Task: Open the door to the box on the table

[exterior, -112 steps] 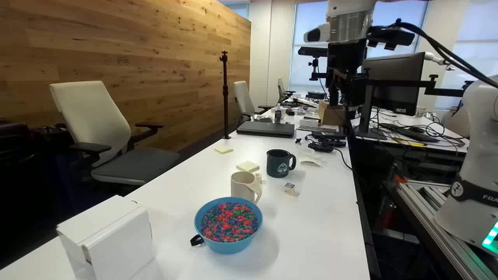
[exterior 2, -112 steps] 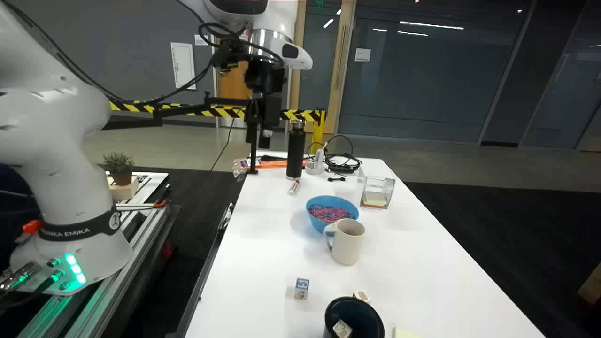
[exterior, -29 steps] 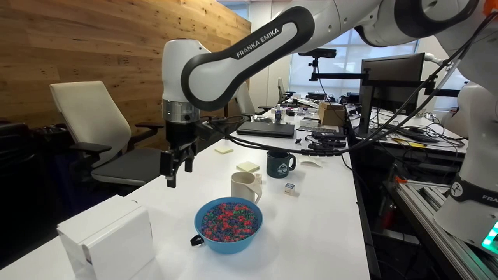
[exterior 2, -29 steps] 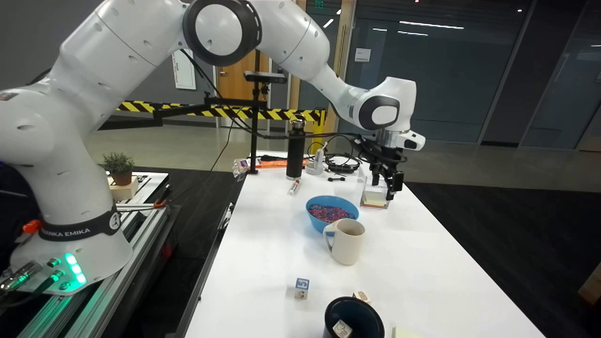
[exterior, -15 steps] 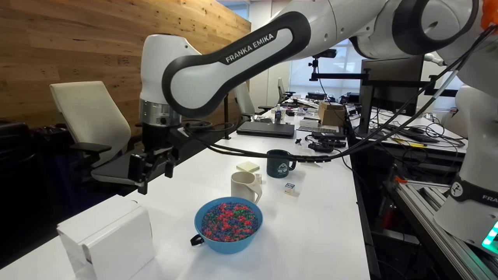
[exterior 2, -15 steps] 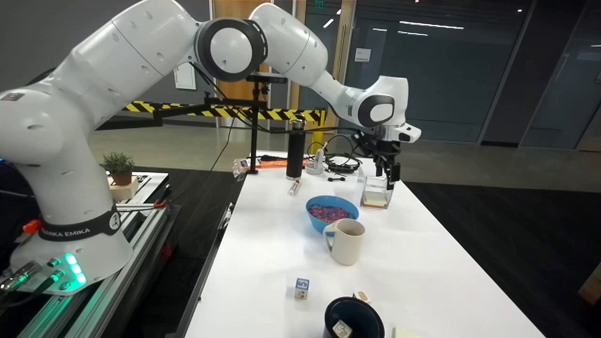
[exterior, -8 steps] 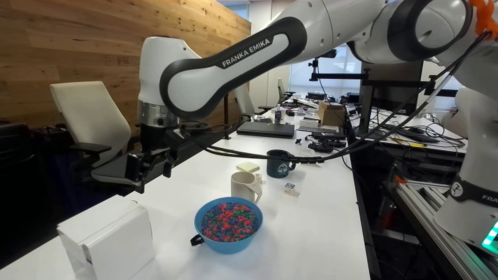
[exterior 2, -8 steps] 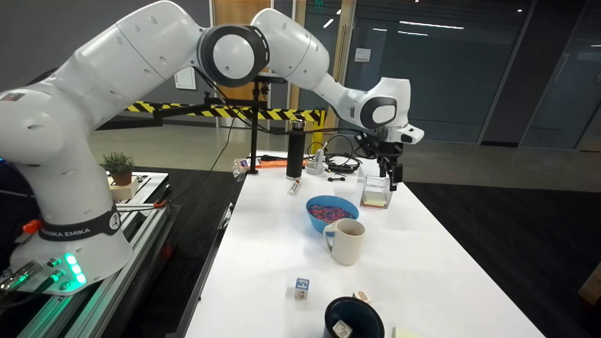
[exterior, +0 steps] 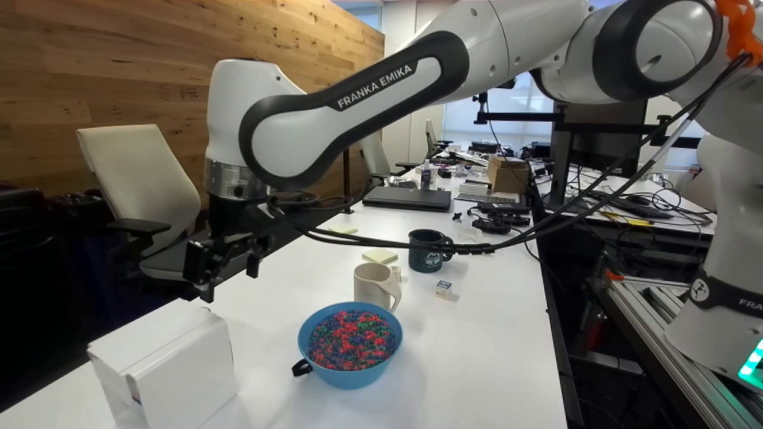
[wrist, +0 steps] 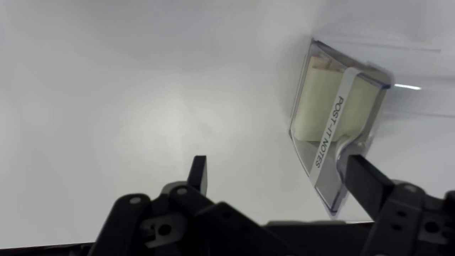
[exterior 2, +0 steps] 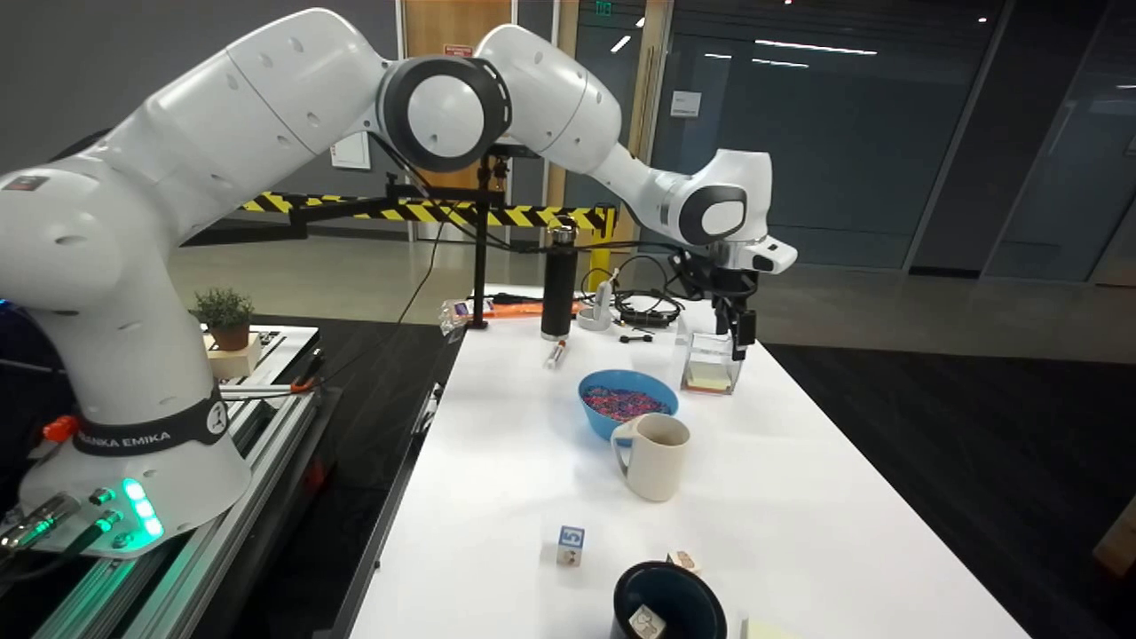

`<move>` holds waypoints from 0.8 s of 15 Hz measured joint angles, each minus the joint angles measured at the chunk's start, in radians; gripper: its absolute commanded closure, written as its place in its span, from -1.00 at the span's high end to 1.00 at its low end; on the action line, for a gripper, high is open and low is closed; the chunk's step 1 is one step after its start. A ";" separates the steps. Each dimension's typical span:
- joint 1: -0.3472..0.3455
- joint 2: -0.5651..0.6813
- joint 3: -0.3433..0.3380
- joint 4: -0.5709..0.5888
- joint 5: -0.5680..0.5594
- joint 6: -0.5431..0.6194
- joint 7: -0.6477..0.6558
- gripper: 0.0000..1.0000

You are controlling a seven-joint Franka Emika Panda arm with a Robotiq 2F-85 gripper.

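my gripper (exterior: 229, 282) hangs wide open, holding nothing. below and just beside it stands the box (exterior: 143, 342), so i judge the next move calls for a sideways shift toward the door (exterior: 188, 370).

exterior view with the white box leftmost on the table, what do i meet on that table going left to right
White box → blue bowl → dark mug → black devices. Things sharing part of their left-to-right span, such as the beige mug, are left out.
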 measured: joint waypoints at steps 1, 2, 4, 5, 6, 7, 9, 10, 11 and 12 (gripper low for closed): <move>0.002 0.000 0.000 0.001 0.000 -0.002 0.012 1.00; 0.004 0.000 0.000 0.002 0.000 -0.004 0.028 1.00; 0.010 0.000 -0.005 0.003 0.000 -0.012 0.061 1.00; 0.013 0.000 -0.007 0.003 0.000 -0.017 0.076 1.00; 0.014 0.000 -0.009 0.003 0.000 -0.022 0.088 1.00; 0.016 0.000 -0.010 0.003 0.000 -0.026 0.099 1.00; 0.018 0.000 -0.014 0.003 0.000 -0.033 0.118 1.00; 0.020 0.000 -0.017 0.003 0.000 -0.034 0.126 1.00; 0.022 0.000 -0.019 0.003 0.000 -0.035 0.135 1.00; 0.023 0.000 -0.021 0.003 0.000 -0.036 0.141 1.00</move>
